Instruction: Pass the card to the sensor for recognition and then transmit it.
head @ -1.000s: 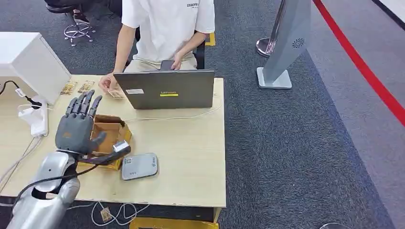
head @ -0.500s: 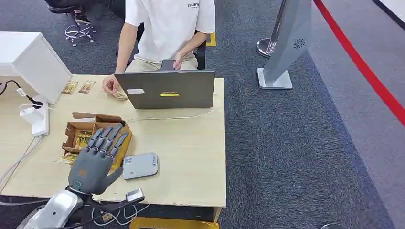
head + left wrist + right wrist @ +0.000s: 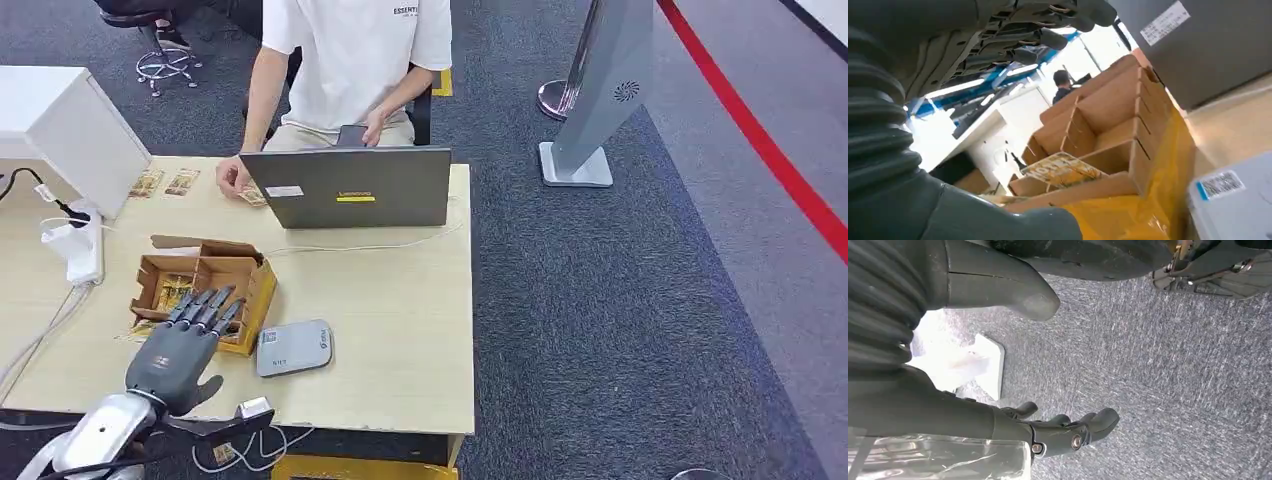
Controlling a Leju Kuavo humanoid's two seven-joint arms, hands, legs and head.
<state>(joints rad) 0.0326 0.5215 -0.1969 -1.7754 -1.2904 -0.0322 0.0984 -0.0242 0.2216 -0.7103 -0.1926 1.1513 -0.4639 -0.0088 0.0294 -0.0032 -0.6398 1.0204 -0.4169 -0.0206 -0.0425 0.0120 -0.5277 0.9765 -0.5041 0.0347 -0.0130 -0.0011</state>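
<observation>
An open cardboard box (image 3: 222, 270) with dividers stands on the wooden table (image 3: 400, 330). Patterned cards (image 3: 175, 292) lie in its compartments, and the left wrist view shows one card (image 3: 1060, 170) standing tilted in a near compartment. The flat grey sensor (image 3: 292, 347) lies just right of the box and is seen again as the sensor (image 3: 1233, 200). My left hand (image 3: 180, 352) hovers at the box's near edge with spread fingers (image 3: 1048, 30), holding nothing. My right hand (image 3: 1058, 260) hangs over the carpet, thumb and fingers apart, empty.
A person sits behind an open laptop (image 3: 345, 187) at the table's far side, one hand resting by loose cards (image 3: 165, 182). A white box (image 3: 60, 125) and power strip (image 3: 80, 250) occupy the left. A grey stand (image 3: 600, 90) rises on the carpet to the right.
My left hand has come down from above the box and drawn back toward the table's near edge, still empty. The person's hand has barely shifted.
</observation>
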